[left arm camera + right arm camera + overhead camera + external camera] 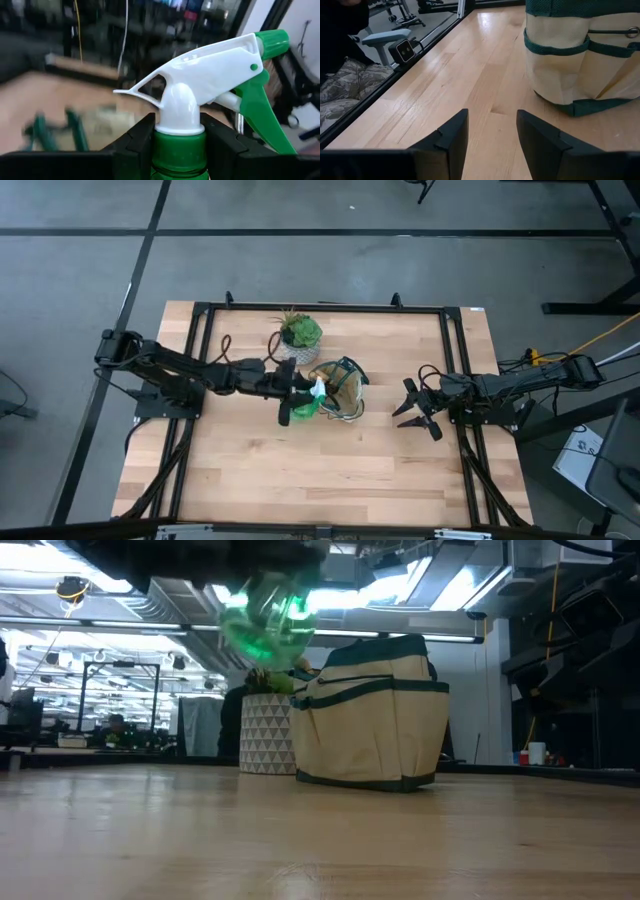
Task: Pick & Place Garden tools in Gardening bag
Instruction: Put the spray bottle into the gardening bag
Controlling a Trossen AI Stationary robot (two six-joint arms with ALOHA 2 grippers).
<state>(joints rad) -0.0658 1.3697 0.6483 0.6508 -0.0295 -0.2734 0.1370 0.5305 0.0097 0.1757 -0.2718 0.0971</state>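
High view has the left gripper (300, 402) out over the middle of the surface (330, 470), clamped on the neck of the green spray bottle (308, 402), w/ the bottle just beside the near-left rim of the gardening bag (340, 390). Left wrist view confirms it: both dark fingers (137, 137) pinch the green neck right below the white trigger head (200, 70), nozzle pointing away from the wrist. In the low view the bottle (265, 625) hangs up in the air, blurred, above and a bit to the side of the bag's (375, 715) open top, not inside yet. My read: the step in hand is carrying it over the mouth and dropping it in. To do it well I'd say bring the bottle fully over the opening first, keep clear of the dark loop handles and the rim, lower till the base is below the trim, then let go; the bag is soft, so brushing a wall could fold or tip it. The potted plant (298, 335) sits just behind the bag, so don't swing wide that way. Right gripper (420, 412) waits well apart on the bag's other side, fingers spread, holding nothing, low over bare wood per the right wrist view. Can't see other tools.
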